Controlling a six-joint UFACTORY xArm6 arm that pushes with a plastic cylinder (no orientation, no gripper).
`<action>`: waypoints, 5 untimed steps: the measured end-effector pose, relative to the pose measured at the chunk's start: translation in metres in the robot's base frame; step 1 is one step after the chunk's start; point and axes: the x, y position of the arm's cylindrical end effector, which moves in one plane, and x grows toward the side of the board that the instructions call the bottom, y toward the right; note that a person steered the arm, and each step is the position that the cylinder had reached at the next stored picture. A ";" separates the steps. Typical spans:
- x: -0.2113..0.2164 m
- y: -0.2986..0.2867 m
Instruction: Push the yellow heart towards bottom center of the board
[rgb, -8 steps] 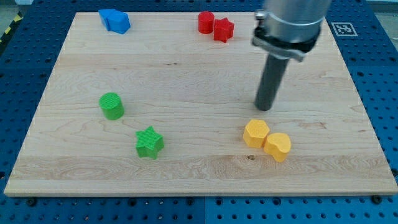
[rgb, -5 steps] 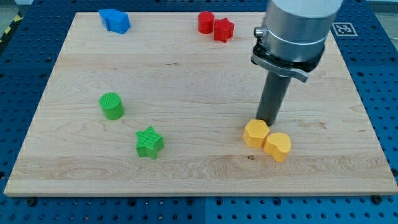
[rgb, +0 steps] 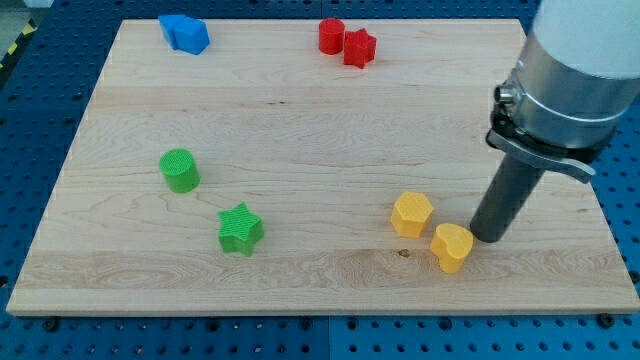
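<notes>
Tip: my tip (rgb: 488, 238) rests on the worktop (rgb: 300, 130), touching the heart's right side.
Claw: none fitted; just a plain rod.
Heart: yellow heart (rgb: 452, 247), bottom right, just beside the yellow hexagon (rgb: 411, 214).
Others: green star (rgb: 240, 229), green cylinder (rgb: 180, 169).

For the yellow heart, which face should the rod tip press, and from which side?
Press the yellow heart on its right-hand face, coming from the view's right. My tip already sits just right of it. The yellow hexagon lies up-left, so a leftward push along the lower edge likely slips beneath it.
</notes>
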 end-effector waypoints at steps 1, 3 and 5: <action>0.013 -0.009; 0.017 -0.080; 0.033 -0.081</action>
